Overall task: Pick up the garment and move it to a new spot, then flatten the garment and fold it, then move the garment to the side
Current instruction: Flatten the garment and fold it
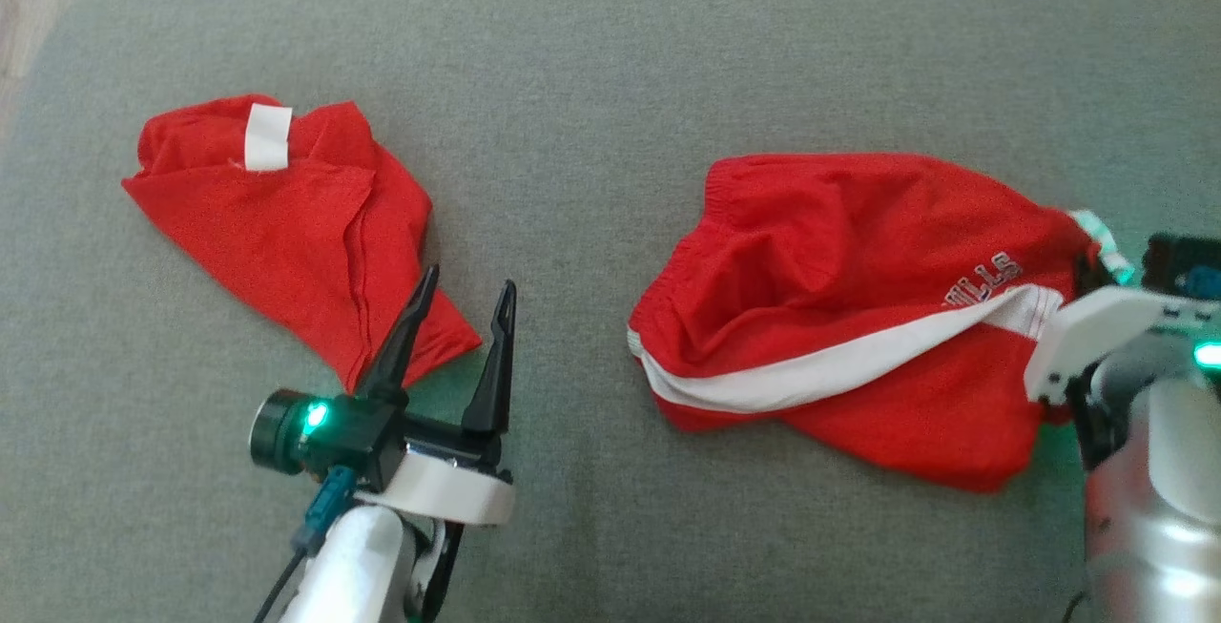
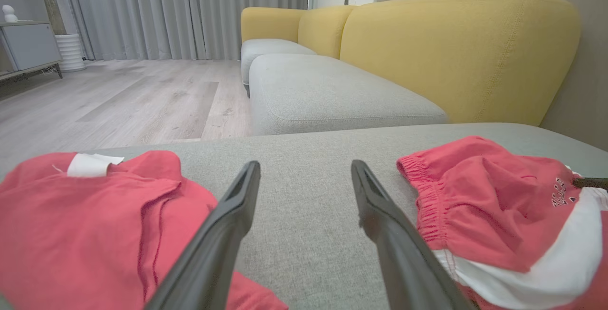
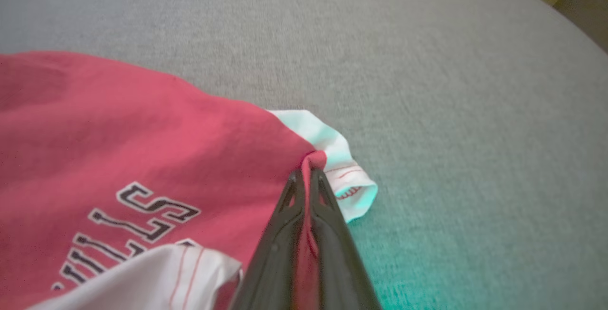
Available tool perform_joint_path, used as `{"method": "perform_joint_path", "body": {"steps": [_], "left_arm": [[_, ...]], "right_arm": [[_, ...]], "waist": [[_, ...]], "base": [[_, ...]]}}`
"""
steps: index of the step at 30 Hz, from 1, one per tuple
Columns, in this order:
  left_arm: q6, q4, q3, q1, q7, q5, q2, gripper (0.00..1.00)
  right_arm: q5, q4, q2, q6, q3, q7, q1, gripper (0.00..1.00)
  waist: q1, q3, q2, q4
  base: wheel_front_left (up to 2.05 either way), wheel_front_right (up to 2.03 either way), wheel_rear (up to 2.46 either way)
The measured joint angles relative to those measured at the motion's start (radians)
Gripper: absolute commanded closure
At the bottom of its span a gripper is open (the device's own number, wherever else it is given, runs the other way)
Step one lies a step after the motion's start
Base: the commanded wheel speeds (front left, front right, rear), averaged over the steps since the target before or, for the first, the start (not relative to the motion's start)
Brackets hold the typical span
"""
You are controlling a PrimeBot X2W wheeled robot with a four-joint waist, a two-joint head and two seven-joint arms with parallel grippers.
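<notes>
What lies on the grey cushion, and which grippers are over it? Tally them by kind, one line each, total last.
Garments: 2, the red shorts with a white stripe and the red folded garment with a white tag.
Grippers: 2, the left gripper open, the right gripper shut on the shorts' edge.
Total: 4

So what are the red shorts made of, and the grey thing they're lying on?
The red shorts look like soft matte knit cloth, maybe cotton: they wrinkle, the waistband is gathered, and the fabric bunches where the right hand pinches it. The grey cushion looks like coarse woven upholstery fabric, with a fine speckled weave.
</notes>
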Motion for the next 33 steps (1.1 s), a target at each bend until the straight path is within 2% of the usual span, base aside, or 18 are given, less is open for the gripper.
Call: {"method": "perform_joint_path", "body": {"steps": [8, 18, 19, 20, 23, 27, 33], "left_arm": [[0.0, -0.007, -0.011, -0.03, 0.0, -0.01, -0.001, 0.0], [0.011, -0.015, -0.035, -0.073, 0.0, -0.029, -0.002, 0.0], [0.011, -0.015, -0.035, -0.073, 0.0, -0.029, -0.002, 0.0], [0.015, -0.017, -0.035, -0.074, 0.0, -0.031, -0.002, 0.0], [0.018, -0.017, -0.035, -0.08, 0.0, -0.036, -0.002, 0.0], [0.018, -0.019, -0.032, -0.084, 0.0, -0.036, -0.002, 0.0], [0.018, -0.019, -0.016, -0.08, 0.0, -0.035, -0.002, 0.0]], "right_arm": [[-0.107, -0.058, -0.011, 0.0, -0.008, -0.018, -0.136, 1.0], [-0.181, 0.053, -0.133, 0.0, -0.013, -0.044, -0.304, 1.0], [-0.181, 0.053, -0.133, 0.0, -0.013, -0.044, -0.304, 0.56], [-0.187, 0.07, -0.139, 0.0, -0.011, -0.047, -0.319, 0.0], [-0.191, 0.121, -0.153, 0.0, -0.008, -0.075, -0.347, 0.0], [-0.177, 0.13, -0.148, 0.0, -0.011, -0.153, -0.349, 0.0], [-0.091, 0.109, -0.088, 0.0, 0.066, -0.293, -0.316, 0.0]], "waist": [[0.0, 0.035, 0.0, 0.026], [0.0001, 0.091, 0.0, 0.067], [0.0001, 0.091, 0.0, 0.067], [0.0, 0.095, 0.0, 0.069], [0.0001, 0.101, 0.0, 0.069], [-0.0001, 0.087, 0.0, 0.056], [-0.0001, 0.035, 0.0, 0.018]], "base": [[0.0, 0.0, 0.0], [0.0, 0.0, 0.0], [0.0, 0.0, 0.0], [0.0, 0.0, 0.0], [0.0, 0.0, 0.0], [0.0, 0.0, 0.0], [0.0, 0.0, 0.0]]}}
